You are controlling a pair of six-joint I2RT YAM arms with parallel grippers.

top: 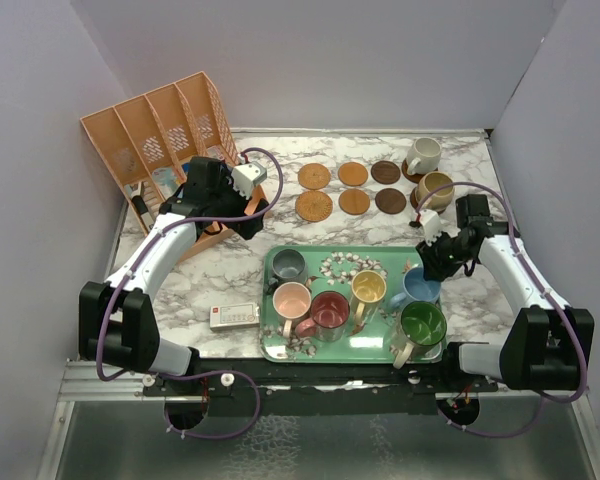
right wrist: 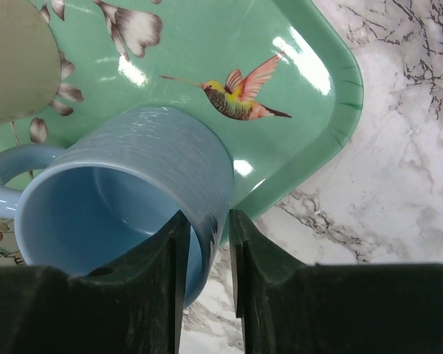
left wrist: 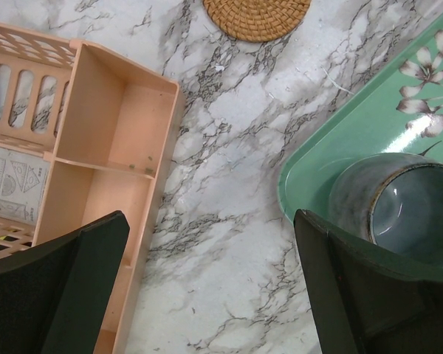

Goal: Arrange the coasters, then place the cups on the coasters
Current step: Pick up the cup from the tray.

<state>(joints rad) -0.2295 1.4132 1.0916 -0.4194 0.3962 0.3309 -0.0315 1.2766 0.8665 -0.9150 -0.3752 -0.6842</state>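
Note:
Six coasters lie in two rows at the back, from a woven one (top: 314, 206) to a dark one (top: 385, 172). A cream cup (top: 423, 157) and a tan cup (top: 435, 188) stand to their right on more discs. The green floral tray (top: 270, 350) holds the grey (top: 288, 266), pink (top: 292, 300), dark red (top: 330, 312), yellow (top: 367, 290), blue (top: 417, 287) and green (top: 421, 324) cups. My right gripper (right wrist: 207, 225) is closing on the blue cup's (right wrist: 133, 169) wall, one finger inside, one outside. My left gripper (left wrist: 210, 295) hangs open over bare marble beside the grey cup (left wrist: 399, 206).
An orange slotted organiser (top: 160, 140) stands at the back left, its base (left wrist: 111, 147) just left of my left fingers. A small white box (top: 233, 316) lies left of the tray. Grey walls close in the table on three sides.

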